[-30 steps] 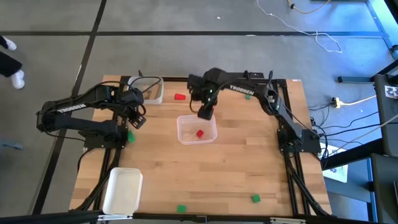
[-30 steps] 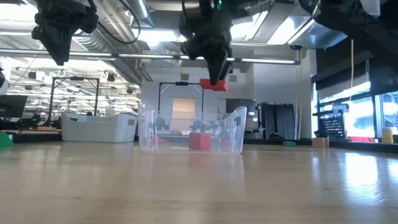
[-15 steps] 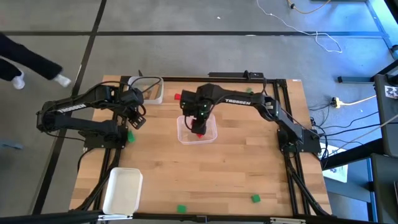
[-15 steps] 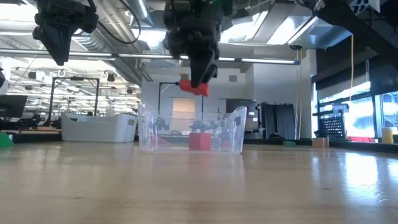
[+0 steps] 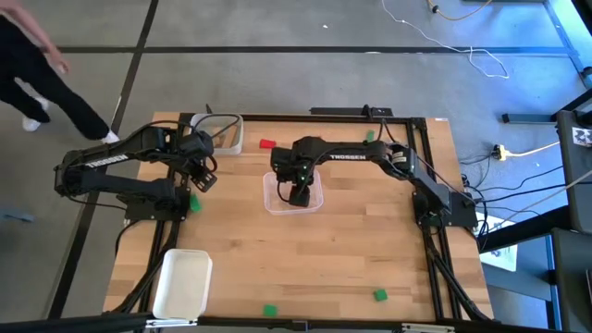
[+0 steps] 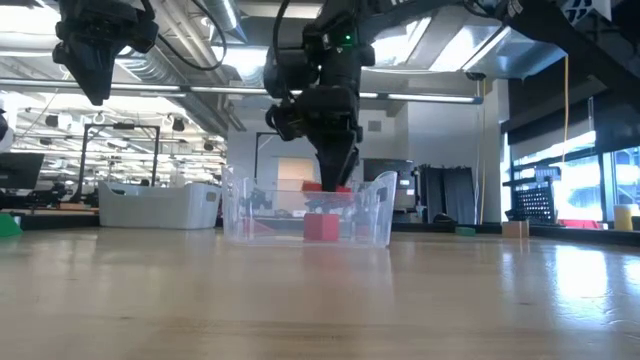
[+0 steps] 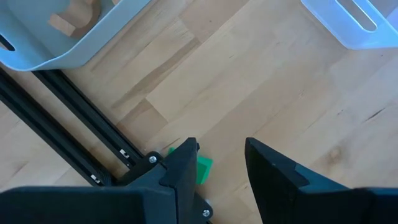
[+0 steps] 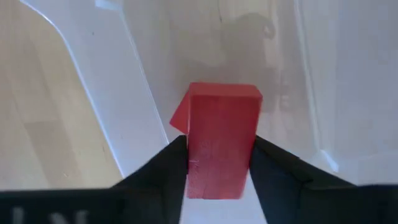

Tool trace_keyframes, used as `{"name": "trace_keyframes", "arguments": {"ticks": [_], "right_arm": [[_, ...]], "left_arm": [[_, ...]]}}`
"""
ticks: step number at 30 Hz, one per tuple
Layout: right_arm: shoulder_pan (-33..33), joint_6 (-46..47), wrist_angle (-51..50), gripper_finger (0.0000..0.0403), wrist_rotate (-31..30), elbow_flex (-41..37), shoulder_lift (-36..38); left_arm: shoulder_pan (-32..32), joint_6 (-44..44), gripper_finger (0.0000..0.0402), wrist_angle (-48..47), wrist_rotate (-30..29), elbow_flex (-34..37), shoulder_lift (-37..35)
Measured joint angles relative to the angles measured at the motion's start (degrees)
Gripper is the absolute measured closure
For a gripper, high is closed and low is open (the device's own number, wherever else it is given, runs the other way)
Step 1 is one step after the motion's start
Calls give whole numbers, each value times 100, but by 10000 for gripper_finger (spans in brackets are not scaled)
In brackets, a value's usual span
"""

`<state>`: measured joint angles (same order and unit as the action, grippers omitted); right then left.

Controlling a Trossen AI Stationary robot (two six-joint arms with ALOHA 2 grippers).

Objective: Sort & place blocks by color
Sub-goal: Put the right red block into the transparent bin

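**R gripper holding red block inside clear tray**

The right gripper (image 5: 298,194) is reaching down into the clear tray (image 5: 274,205) near the table's (image 5: 351,250) centre, w/ its fingers (image 8: 163,171) clamped on a red block (image 8: 221,140). In the low view that held block (image 6: 325,188) is sitting below the tray's rim, just above a second red block (image 6: 321,227) that is lying on the tray floor. Third red block (image 5: 268,144) is lying on the bare wood beyond the tray, near the far edge, beside the rounded tray (image 5: 222,122) at the far-left corner; that tray is holding tan blocks (image 7: 73,15).

The left gripper (image 5: 203,176) is hanging over the table's left side, well apart from the clear tray, jaws apart & holding nothing. A green block (image 7: 203,168) is lying on the wood right by the black frame rail (image 7: 68,127), under the left gripper. Two more green blocks (image 5: 269,311) (image 5: 379,295) are lying near the front edge, and another green one (image 5: 370,136) is showing by the far edge behind the right arm.

White tray (image 5: 181,283) is sitting at the front-left corner. A person (image 5: 42,79) is walking on the floor off the table's far-left side.
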<state>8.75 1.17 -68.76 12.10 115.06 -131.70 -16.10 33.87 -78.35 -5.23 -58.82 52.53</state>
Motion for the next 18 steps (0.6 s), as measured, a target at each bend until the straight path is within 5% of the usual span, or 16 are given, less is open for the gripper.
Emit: {"name": "trace_keyframes", "arguments": {"ticks": [6, 18], "right_arm": [[0, 6, 49, 174, 0, -82, 0], [15, -155, -43, 167, -2, 532, 20]], "left_arm": [[0, 7, 273, -2, 2, 1, 0], [0, 108, 273, 23, 197, 1, 0]]}}
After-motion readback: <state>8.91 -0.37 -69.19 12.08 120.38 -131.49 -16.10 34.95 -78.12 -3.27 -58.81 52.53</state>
